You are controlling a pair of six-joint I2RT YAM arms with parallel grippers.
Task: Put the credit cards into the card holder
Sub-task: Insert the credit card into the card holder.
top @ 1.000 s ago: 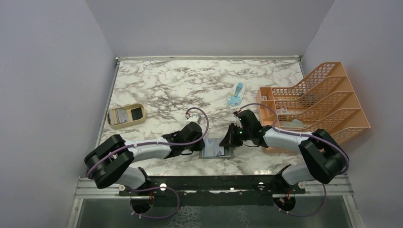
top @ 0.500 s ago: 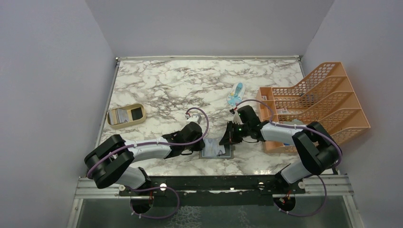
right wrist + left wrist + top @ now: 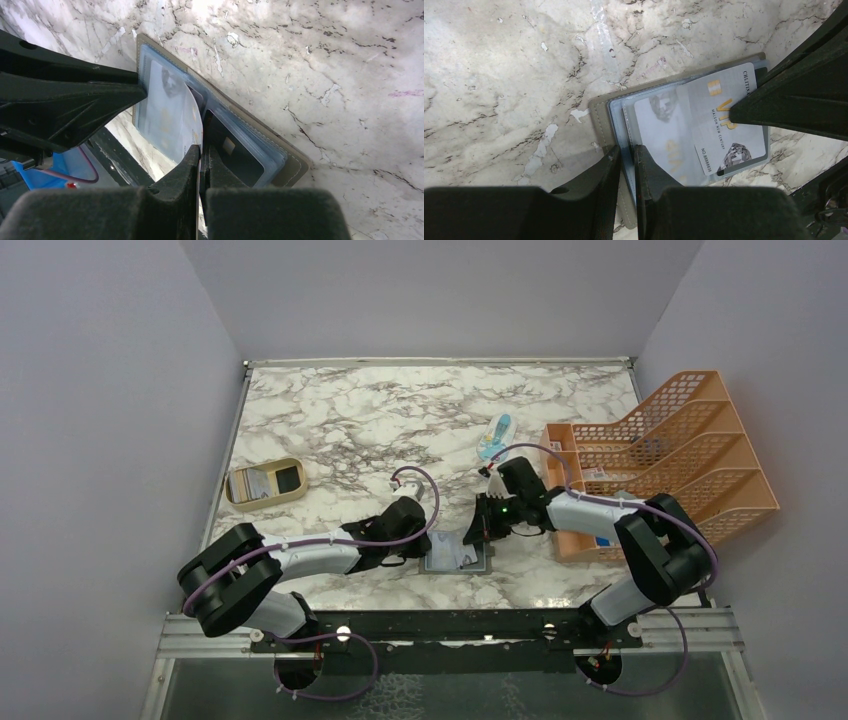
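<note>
So the wallet [image 3: 456, 558] is lying open and flat at the near middle of the table [image 3: 400, 420], long side running left-right. The left end effector [image 3: 625, 150] has its fingers squeezed onto the wallet's left edge, right on the pocket sleeves. The right end effector [image 3: 201, 150] is pinched tight on the edge of a pale card [image 3: 170, 112], which bows up off the pockets. A VIP card [image 3: 724, 125] sits on the wallet's right half, long side parallel to that gripped edge.
</note>
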